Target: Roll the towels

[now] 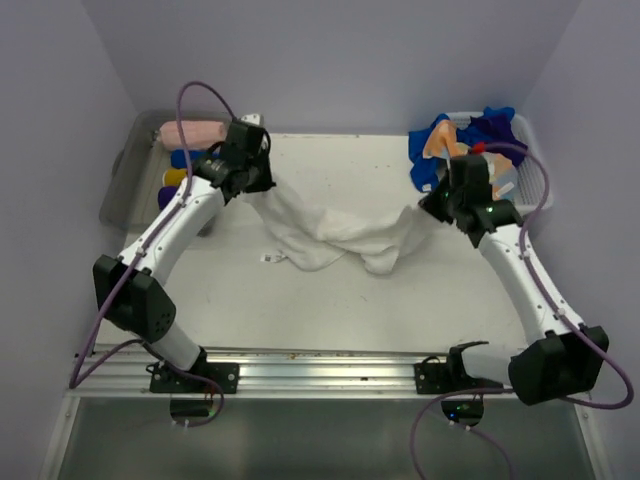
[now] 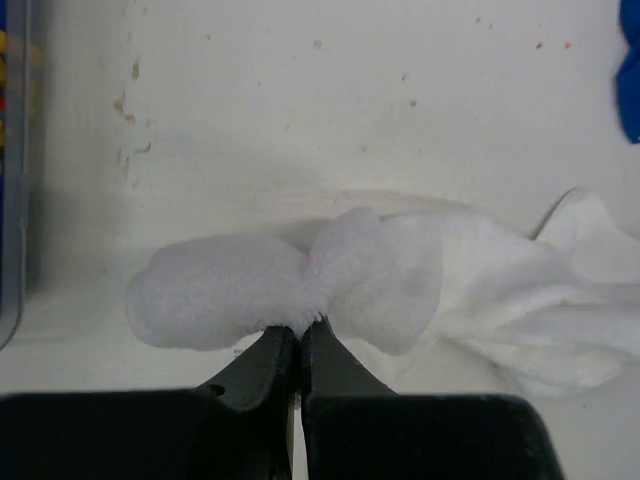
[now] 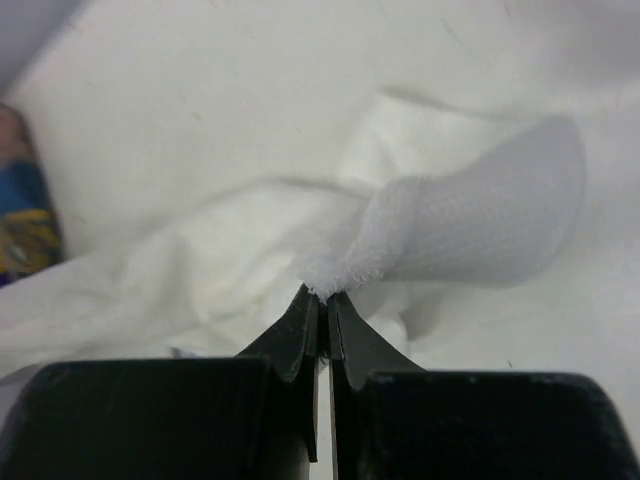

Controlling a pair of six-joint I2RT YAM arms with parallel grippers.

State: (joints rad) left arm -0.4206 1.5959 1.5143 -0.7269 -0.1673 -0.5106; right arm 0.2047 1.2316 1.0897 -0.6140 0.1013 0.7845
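Note:
A white towel point(image 1: 330, 235) hangs slack between my two grippers, its middle bunched on the table. My left gripper point(image 1: 252, 185) is shut on the towel's left corner, which shows in the left wrist view as a pinched white fold point(image 2: 300, 285) above the closed jaws point(image 2: 298, 332). My right gripper point(image 1: 440, 205) is shut on the towel's right corner, a white fold point(image 3: 440, 230) above the closed jaws point(image 3: 322, 296) in the right wrist view.
A clear bin point(image 1: 135, 160) at the back left holds a pink rolled towel point(image 1: 195, 132) and blue and yellow ones. A white basket point(image 1: 525, 150) at the back right holds blue and orange cloths point(image 1: 450, 140). A small tag point(image 1: 270, 257) lies on the table.

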